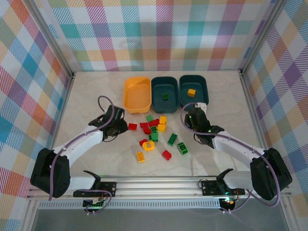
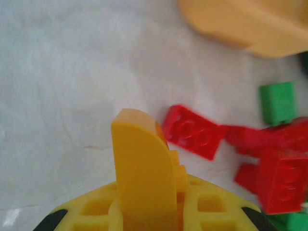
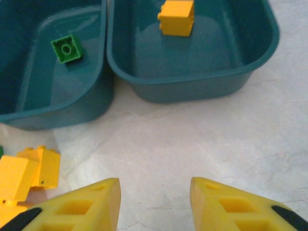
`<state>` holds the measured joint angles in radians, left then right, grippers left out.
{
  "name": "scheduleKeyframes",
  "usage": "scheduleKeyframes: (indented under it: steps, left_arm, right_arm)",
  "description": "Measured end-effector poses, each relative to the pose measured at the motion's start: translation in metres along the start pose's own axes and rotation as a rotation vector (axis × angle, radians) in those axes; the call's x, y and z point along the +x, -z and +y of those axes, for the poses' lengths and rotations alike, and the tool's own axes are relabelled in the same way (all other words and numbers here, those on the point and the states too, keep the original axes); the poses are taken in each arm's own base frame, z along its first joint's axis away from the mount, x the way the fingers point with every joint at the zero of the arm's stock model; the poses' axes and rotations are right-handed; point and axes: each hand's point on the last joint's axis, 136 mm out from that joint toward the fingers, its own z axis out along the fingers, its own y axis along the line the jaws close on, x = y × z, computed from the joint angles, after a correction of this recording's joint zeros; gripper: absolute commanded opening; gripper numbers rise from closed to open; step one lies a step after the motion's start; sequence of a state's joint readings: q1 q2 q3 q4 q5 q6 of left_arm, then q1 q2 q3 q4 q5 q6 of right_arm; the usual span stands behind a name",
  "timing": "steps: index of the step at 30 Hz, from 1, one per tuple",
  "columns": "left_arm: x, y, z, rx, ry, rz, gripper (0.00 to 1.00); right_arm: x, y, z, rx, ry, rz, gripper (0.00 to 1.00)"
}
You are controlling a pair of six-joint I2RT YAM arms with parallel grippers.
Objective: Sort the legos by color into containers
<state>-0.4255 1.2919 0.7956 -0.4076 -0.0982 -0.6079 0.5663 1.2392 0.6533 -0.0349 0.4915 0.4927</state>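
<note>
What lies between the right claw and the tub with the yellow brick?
Bare table separates the right claw from that teal tub, seen in the right wrist view.

You've got nothing to read here. No lettering, number or label can be made out on the legos point(image 1: 155, 131) or on the containers point(image 1: 136, 109). The stud tops of the red brick point(image 2: 193, 133) in the left wrist view are too blurred to show any mark, and the green brick point(image 3: 66, 48) in the teal tub shows its hollow underside.

Pale table point(image 1: 86, 96), plaid walls point(image 1: 159, 33), metal rail point(image 1: 159, 185)
</note>
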Motion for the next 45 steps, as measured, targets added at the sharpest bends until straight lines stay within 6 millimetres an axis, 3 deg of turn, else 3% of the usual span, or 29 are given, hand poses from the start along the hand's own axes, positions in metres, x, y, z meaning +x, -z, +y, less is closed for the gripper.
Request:
scheduleKeyframes:
  steps: [3,8,11,14,16,20,23,28,31,35,40,42,45]
  left_arm:
    - [-0.005,0.002,-0.006,0.012,-0.002,-0.009,0.12]
    - [0.016,-0.015,-0.003,-0.015,-0.021,0.075,0.09]
    - [0.022,-0.012,-0.025,0.007,-0.087,0.113,0.09]
    - [-0.004,-0.003,-0.090,0.107,-0.173,0.090,0.09]
    - [-0.031,0.006,-0.152,0.230,-0.236,0.034,0.09]
    - [-0.057,0.006,-0.241,0.419,-0.310,-0.003,0.09]
    - [-0.065,-0.017,-0.298,0.532,-0.365,0.013,0.09]
    - [-0.061,-0.071,-0.364,0.668,-0.463,0.066,0.10]
    - [-0.054,-0.094,-0.386,0.721,-0.490,0.089,0.13]
    - [-0.042,-0.110,-0.393,0.747,-0.500,0.125,0.24]
    - [-0.035,-0.113,-0.394,0.745,-0.498,0.146,0.59]
    - [-0.036,-0.112,-0.395,0.748,-0.502,0.140,0.66]
    - [-0.037,-0.110,-0.397,0.754,-0.514,0.129,0.68]
  right_arm:
    - [-0.006,0.001,-0.001,0.002,-0.020,-0.022,0.42]
    - [-0.010,0.004,-0.003,0.007,-0.035,-0.040,0.42]
    - [-0.018,0.009,-0.011,0.026,-0.068,-0.068,0.43]
    - [-0.026,0.009,-0.033,0.075,-0.148,-0.079,0.48]
    - [-0.026,0.006,-0.058,0.113,-0.238,-0.076,0.51]
    - [-0.009,0.002,-0.106,0.167,-0.422,-0.040,0.52]
    - [0.012,-0.002,-0.119,0.169,-0.504,0.009,0.54]
    - [0.016,-0.004,-0.107,0.097,-0.543,0.038,0.54]
    - [0.012,-0.005,-0.102,0.068,-0.557,0.029,0.54]
    - [0.010,-0.005,-0.099,0.051,-0.561,0.025,0.54]
    - [0.009,-0.005,-0.097,0.035,-0.562,0.027,0.55]
    - [0.009,-0.005,-0.095,0.028,-0.562,0.029,0.56]
    - [0.009,-0.006,-0.094,0.021,-0.562,0.033,0.56]
